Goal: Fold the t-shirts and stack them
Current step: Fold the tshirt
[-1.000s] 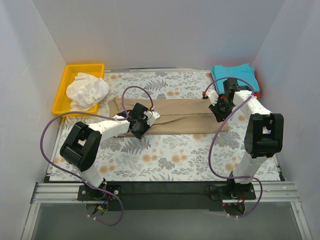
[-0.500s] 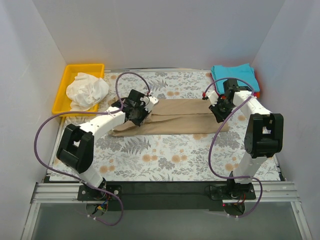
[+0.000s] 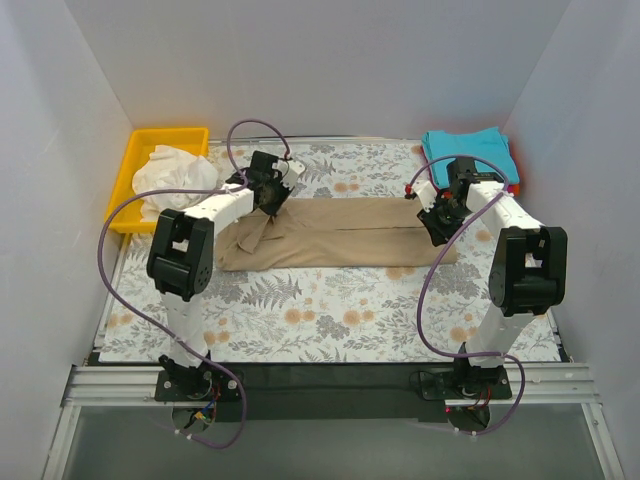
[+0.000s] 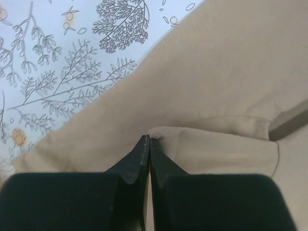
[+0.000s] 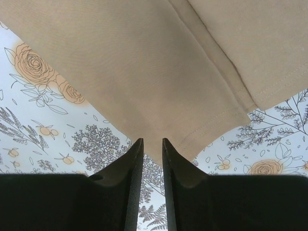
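Nearest, only fern-and-flower printed cloth spread over the surface (image 3: 330, 310). Just beyond, stretched across the middle: the tan trousers (image 3: 350, 235), doubled lengthwise into a long band. Right end flat and square; left end rumpled, with a loose flap sagging toward the near side.

At the far edge of that left end, the left claw (image 4: 149, 140), clamped tight on a raised fold of tan cloth, no gap between the fingers. At the right end, the right claw (image 5: 151, 144), fingers parted by a narrow slit with printed cloth showing through it, tips set at the hemmed corner. Apparently gripping nothing there, either pinning or hovering; hard to say which.

Farther back on the left, a yellow tray (image 3: 170, 133) holding a crumpled white t-shirt (image 3: 172, 176). Farther back on the right, a folded teal t-shirt (image 3: 470, 145), with a sliver of red-pink at its right edge, too small to identify.

Probably mid-fold, with the lengthwise pass nearly laid and the left end yet to be tidied. To do that well:

- Draw the pinched fold away from the right end, along the band, just enough to flatten the rumple.
- Travel low over the surface to avoid trapping air.
- Line the carried edge up with the straight far edge on the right.
- Anchor the right corner against sliding or skewing.
- Let go only with the cloth lying flat, then lift straight up rather than dragging the soft top layer.
- Beware of hauling the upper layer alone and leaving the lower one bunched.
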